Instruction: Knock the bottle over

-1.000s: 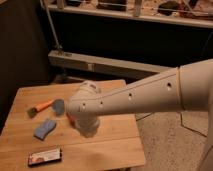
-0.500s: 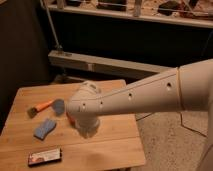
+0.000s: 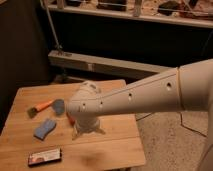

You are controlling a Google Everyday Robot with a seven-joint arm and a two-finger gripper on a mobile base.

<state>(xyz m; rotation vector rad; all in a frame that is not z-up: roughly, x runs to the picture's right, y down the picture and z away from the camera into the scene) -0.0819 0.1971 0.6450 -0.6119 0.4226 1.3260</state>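
Over wooden worktop point(image 3: 115, 145): smooth white arm point(image 3: 145, 95) reaches down, end effector point(image 3: 85, 131) low near centre, fingers open. Bottle hidden. Blue sponge point(image 3: 45, 128), orange-handled brush point(image 3: 46, 106), flat dark packet point(image 3: 45, 157) left.

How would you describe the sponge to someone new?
On the wooden table, look left of the gripper, which hangs over the table's middle. The sponge lies flat there: the only blue block, between the orange-handled brush and the dark flat packet.
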